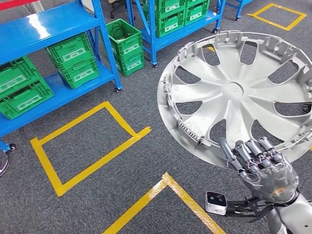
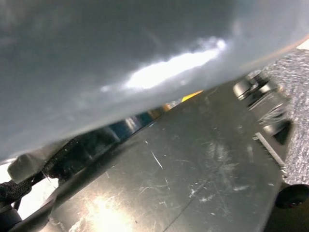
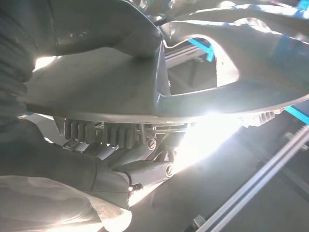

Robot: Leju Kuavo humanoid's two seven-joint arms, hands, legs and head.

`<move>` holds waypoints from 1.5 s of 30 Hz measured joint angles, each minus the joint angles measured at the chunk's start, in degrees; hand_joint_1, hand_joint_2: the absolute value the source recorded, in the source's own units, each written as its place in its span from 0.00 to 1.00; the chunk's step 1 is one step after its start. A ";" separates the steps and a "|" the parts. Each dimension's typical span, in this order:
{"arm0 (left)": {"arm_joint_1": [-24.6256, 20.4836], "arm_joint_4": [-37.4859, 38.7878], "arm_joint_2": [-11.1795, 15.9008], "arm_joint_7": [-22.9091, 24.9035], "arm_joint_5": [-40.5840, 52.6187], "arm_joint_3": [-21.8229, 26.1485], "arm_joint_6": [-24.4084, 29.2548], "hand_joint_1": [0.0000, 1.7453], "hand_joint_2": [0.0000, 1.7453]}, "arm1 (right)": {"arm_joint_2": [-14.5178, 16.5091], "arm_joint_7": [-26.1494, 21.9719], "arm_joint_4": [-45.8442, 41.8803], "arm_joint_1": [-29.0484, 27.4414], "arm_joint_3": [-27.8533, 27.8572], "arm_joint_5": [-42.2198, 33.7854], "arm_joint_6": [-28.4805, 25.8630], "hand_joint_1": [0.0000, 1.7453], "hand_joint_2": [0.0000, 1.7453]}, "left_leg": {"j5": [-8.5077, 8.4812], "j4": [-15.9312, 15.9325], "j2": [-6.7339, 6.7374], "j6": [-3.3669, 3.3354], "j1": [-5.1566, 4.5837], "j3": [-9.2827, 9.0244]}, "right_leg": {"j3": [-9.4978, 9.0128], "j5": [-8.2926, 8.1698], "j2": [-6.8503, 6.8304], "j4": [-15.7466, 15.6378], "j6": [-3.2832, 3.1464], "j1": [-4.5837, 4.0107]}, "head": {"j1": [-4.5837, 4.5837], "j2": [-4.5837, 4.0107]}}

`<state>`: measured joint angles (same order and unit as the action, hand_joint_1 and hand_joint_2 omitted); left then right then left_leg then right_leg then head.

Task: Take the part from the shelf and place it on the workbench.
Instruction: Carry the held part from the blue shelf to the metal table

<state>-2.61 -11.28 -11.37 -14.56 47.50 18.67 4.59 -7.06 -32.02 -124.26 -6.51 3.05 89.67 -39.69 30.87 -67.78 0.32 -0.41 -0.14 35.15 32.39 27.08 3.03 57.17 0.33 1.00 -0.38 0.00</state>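
Blue shelves [image 1: 48,24] with green crates [image 1: 73,58] line the left edge; grey floor [image 1: 110,195] with yellow tape [image 1: 88,141] lies open in the middle. At right, the silver wheel cover [image 1: 235,92] hangs above the floor, right hand [image 1: 264,168] fingers [image 1: 243,153] gripping its near rim. Left hand's state cannot be told.

Floor [image 1: 110,195]: grey carpet across the frame.
Tape outlines [image 1: 88,146]: yellow rectangles, lower left, bottom centre, upper right.
Blue racks [image 1: 55,92]: upper left and top centre, on castors.
Green crates [image 1: 75,58]: on the lower rack levels; two stacked between the racks.
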 joint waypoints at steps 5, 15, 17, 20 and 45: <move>-0.01 0.00 0.00 0.00 0.00 -0.07 0.00 0.00 0.00 | 0.00 0.00 0.00 -0.01 0.01 0.00 0.00 1.00 1.00 | -1.35 2.70 -0.39 -0.17 0.00 -1.26 | -0.04 0.00 0.30 0.02 0.03 0.00 | 0.01 0.00; -0.26 0.00 0.80 -0.04 0.00 -0.26 -1.51 0.00 0.00 | -0.39 -0.68 0.08 0.23 0.61 -0.02 0.01 1.00 1.00 | -3.66 11.43 1.28 -1.69 0.20 -4.24 | 9.01 6.61 -2.86 16.42 3.19 0.35 | -0.96 0.00; -0.32 0.00 0.86 -0.04 0.00 -0.27 -1.65 0.00 0.00 | -0.39 -0.69 0.15 0.23 0.68 -0.02 0.02 1.00 1.00 | -3.46 11.24 2.29 -1.42 0.22 -4.28 | 5.67 3.54 -3.67 10.92 3.29 0.42 | -0.97 0.00; -0.37 0.00 0.98 -0.05 0.00 -0.29 -1.75 0.00 0.00 | -0.39 -0.69 0.22 0.55 0.84 -0.02 0.01 1.00 1.00 | -2.89 10.44 3.40 -0.59 -0.37 -4.11 | 0.34 1.02 -6.56 1.50 2.72 0.12 | -1.06 0.01; -0.09 0.00 1.56 4.07 0.64 -0.44 -0.92 0.00 0.00 | -0.42 -0.63 0.60 0.44 2.37 -0.06 0.02 1.00 1.00 | -3.42 10.67 0.91 -1.74 0.20 -3.46 | 8.95 7.56 -2.65 16.58 2.90 -0.02 | -1.09 0.00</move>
<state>-2.69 -11.28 -9.81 -10.49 48.13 18.22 3.67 -7.48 -32.65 -123.66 -6.07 5.42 89.61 -39.67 27.45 -57.11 1.23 -2.15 0.06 31.70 41.33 34.64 0.38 73.75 3.23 0.98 -1.47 0.00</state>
